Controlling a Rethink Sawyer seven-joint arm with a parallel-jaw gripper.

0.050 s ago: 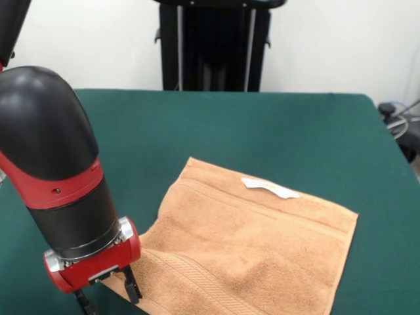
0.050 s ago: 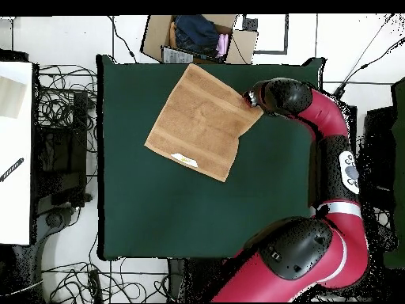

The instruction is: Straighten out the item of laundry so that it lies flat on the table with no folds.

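Mostly, I judge the job close to finished. Nearest the front camera, my gripper [image 1: 107, 294] sits at about seven o'clock in the front view, low over the towel's [image 1: 252, 246] near corner; two dark fingers [image 1: 133, 287] show a wide gap between them, and no cloth is pinched there. Beside it the cloth bulges in a soft ridge toward the middle, so that corner is not yet flat. Farther out, the towel spreads smoothly on the green tabletop [image 1: 262, 131], its ribbed band straight and the white tag [image 1: 269, 188] lying on top near the far edge. From overhead the towel lies at about twelve o'clock on the tabletop, roughly square, no folded-over flap visible. What remains, I think, is settling that lifted corner.
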